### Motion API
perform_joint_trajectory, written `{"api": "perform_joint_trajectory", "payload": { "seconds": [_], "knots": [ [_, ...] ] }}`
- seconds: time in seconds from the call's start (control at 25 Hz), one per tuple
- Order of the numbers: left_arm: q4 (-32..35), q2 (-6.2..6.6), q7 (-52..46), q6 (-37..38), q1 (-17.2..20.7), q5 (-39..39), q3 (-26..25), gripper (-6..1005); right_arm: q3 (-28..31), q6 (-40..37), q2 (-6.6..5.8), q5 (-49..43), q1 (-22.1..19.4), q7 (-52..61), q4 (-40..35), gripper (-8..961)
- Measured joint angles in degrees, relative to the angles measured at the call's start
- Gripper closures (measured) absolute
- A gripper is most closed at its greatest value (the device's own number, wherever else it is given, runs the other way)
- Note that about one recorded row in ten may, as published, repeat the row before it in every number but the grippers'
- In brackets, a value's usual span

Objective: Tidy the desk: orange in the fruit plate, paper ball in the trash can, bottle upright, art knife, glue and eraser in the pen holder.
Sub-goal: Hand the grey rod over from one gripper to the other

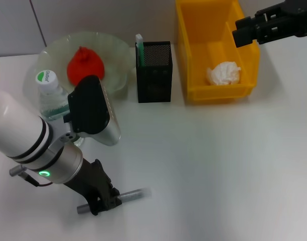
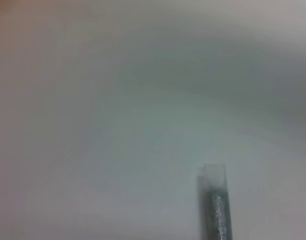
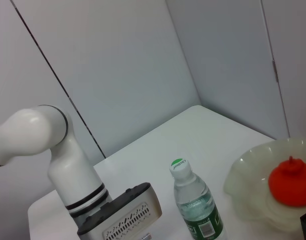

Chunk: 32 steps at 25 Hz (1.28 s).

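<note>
The left arm [image 1: 15, 128] is glossy white with black rings, a silver wrist, a green ring light and a black end effector [image 1: 104, 200].

The left gripper [image 1: 101, 201] hides the middle of the glue [image 1: 131, 194].

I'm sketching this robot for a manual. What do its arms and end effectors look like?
The left arm is glossy white with black bands, then a silver segment bearing a green ring light and a black-and-silver camera box. Its left end effector is black. The right end effector is black and blocky.
</note>
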Motion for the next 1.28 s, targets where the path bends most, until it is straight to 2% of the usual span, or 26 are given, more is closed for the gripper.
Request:
{"api": "perform_joint_trajectory", "payload": {
  "seconds": [0.24, 0.4, 0.56, 0.88, 1.04, 1.28],
  "knots": [
    [0.87, 0.05, 0.16, 0.05, -0.03, -0.04, -0.09, 850, 0.0, 0.0, 0.15, -0.04, 0.0, 0.0, -0.01, 481],
    [4.39, 0.12, 1.21, 0.07, 1.06, -0.49, -1.02, 854, 0.03, -0.01, 0.17, -0.05, -0.15, 0.0, -0.01, 482],
    [5.69, 0.04, 4.06, -1.54, 2.01, -2.51, -4.66, 856, 0.11, 0.02, 0.23, -0.05, -0.46, 0.0, 0.0, 483],
    [1.18, 0.18, 14.11, -7.24, 2.39, -14.52, -13.0, 855, 0.04, 1.77, 0.45, -0.05, -1.61, -0.51, -0.04, 485],
    [-0.72, 0.2, 16.69, -9.24, 2.17, -18.16, -15.94, 856, 0.01, 3.62, 1.17, -0.22, -2.48, -1.39, -0.44, 485],
    [-3.0, 0.27, 19.3, -11.28, 2.21, -23.85, -19.85, 857, -0.12, 5.3, 2.97, -2.49, -4.41, -4.82, -1.94, 486]
  ]
}}
